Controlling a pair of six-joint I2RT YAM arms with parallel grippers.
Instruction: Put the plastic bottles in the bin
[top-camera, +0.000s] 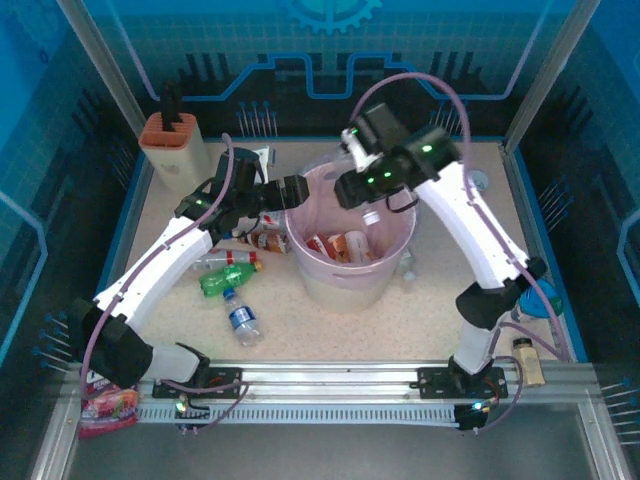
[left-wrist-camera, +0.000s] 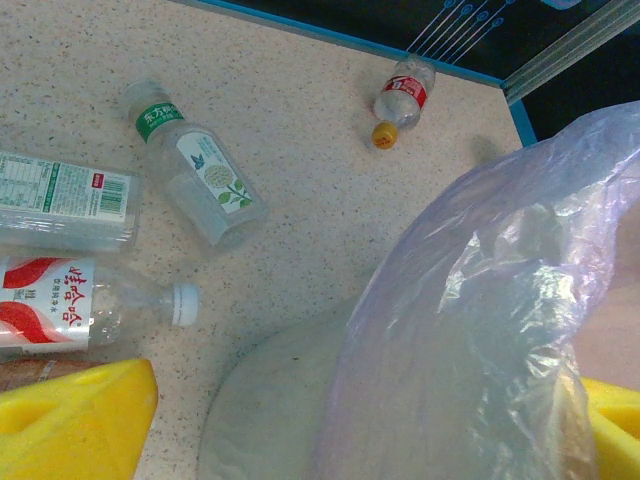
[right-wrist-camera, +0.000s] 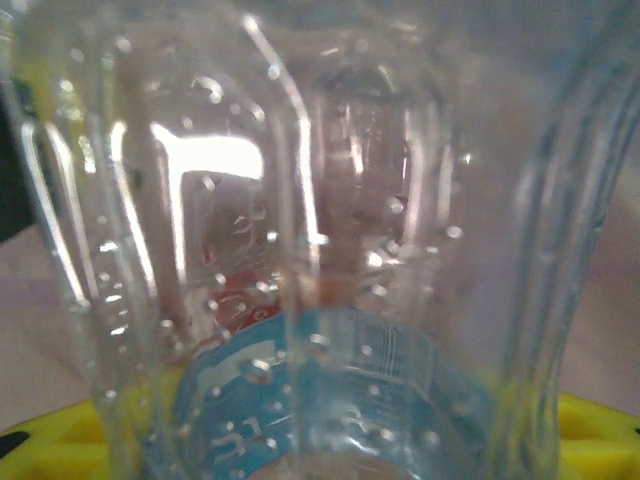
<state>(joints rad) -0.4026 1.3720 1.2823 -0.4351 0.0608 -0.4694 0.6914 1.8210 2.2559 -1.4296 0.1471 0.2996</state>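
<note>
the left arm (top-camera: 165, 255) and right arm (top-camera: 480, 230) are white with black joints, purple cables and green lights. the left gripper (left-wrist-camera: 340, 435) has yellow pads (left-wrist-camera: 70, 420), maybe foam.

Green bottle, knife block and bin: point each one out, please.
green bottle (top-camera: 226, 281): top external view, on its body.
knife block (top-camera: 182, 165): top external view, on its beige side.
bin (top-camera: 345, 288): top external view, on its near outer wall.

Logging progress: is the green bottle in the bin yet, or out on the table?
Out. The green bottle lies on its side on the table, left of the bin, outside its pink-lined rim.
</note>
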